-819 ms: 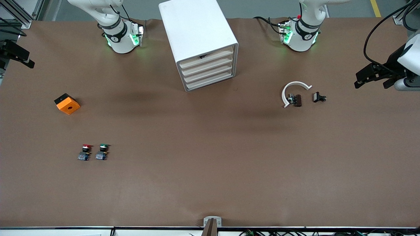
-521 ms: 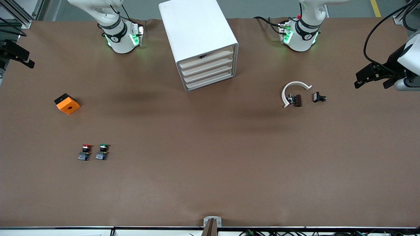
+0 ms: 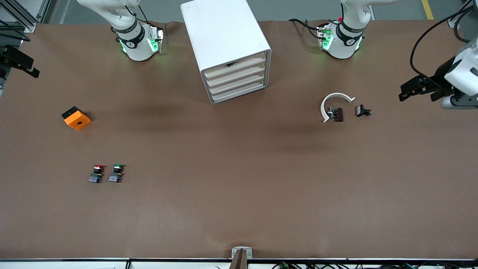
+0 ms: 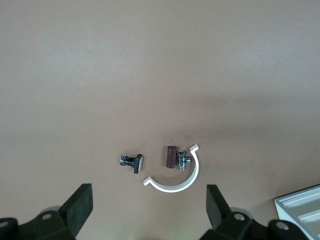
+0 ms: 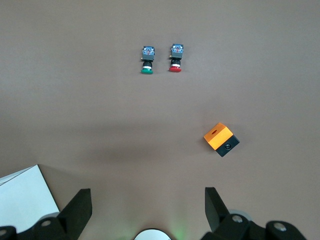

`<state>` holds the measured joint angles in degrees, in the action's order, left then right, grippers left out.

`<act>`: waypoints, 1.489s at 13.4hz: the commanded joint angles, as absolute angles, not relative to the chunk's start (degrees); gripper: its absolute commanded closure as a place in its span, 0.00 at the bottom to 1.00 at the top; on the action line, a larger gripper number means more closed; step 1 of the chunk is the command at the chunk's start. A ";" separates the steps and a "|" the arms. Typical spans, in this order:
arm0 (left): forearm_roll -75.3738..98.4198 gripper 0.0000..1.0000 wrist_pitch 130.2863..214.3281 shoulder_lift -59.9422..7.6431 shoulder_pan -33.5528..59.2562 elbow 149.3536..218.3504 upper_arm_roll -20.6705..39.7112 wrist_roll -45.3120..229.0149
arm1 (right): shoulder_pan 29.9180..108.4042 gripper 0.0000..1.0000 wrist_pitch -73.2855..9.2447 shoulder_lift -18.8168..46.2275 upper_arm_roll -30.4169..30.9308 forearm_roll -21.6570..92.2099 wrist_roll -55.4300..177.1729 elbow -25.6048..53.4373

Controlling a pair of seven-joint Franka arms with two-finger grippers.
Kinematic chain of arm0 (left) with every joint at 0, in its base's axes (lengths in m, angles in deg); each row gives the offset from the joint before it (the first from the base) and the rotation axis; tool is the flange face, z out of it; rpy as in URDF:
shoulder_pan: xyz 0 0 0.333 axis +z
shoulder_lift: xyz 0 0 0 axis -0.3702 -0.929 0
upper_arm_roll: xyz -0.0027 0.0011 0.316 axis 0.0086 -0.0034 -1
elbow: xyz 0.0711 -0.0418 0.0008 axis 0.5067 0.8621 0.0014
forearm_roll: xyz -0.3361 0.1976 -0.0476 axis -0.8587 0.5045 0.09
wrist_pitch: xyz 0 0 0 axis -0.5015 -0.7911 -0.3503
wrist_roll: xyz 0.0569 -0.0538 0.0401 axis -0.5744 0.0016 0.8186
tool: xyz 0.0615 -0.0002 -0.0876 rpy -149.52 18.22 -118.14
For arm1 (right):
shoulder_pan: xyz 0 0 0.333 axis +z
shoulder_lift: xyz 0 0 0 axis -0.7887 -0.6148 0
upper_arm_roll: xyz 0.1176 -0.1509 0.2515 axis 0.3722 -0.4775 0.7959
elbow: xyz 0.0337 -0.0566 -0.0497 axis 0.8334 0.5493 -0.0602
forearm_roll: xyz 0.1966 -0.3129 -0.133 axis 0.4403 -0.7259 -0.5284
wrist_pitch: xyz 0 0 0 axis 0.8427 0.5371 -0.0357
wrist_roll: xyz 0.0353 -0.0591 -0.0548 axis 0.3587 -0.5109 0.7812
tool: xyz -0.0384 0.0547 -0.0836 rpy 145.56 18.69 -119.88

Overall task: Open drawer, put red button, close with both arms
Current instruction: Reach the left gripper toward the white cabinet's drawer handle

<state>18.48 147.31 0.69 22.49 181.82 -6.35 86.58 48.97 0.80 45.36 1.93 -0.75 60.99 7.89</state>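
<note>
Drawer (image 3: 235,67) shut in cabinet (image 3: 224,37), counter's 12 o'clock. Red button (image 3: 97,173) untouched at 8 o'clock, beside green twin (image 3: 117,172). Left end effector (image 3: 420,89), released, has crept inward from 3 o'clock edge (your opening reach, likely). Right end effector (image 3: 18,64) released, waiting at 9 o'clock.

The cabinet (image 3: 227,48) is a white box standing between the two arm bases, its front turned toward about 5 o'clock in the front view. Four shallow cream-fronted drawers are stacked in it, all pushed in; the top drawer (image 3: 234,66) shows a small dark spot at its upper edge. The red button (image 3: 96,173) is a tiny switch with a round red cap, a black-and-silver body and a bluish base. It lies on the table toward the right arm's end, at about 7 o'clock from the cabinet, well apart from it and nearer the front camera.
</note>
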 commanded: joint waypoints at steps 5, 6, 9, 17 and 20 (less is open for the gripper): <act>18.76 0.00 149.79 -10.27 17.87 180.64 -5.73 94.16 | 48.37 0.00 0.63 46.84 2.63 -1.13 61.29 9.29; 18.67 0.00 150.76 -11.33 16.90 180.64 -5.56 96.71 | 48.28 0.00 0.63 46.84 2.63 -1.13 61.29 9.38; 17.10 0.00 152.78 -16.77 13.30 180.38 -4.76 106.89 | 48.37 0.00 0.63 46.84 2.63 -1.13 61.29 9.38; 0.53 0.00 153.14 -31.00 3.53 174.06 -3.36 149.95 | 48.37 0.00 0.63 46.84 2.63 -1.22 61.29 9.29; -11.71 0.00 149.19 -36.90 3.71 168.80 -3.36 163.49 | 48.20 0.00 0.63 46.58 2.63 -1.22 61.29 8.85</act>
<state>-6.65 152.55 -32.48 2.99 174.40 -3.62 156.29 48.97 0.81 45.37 2.09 -0.76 60.99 8.05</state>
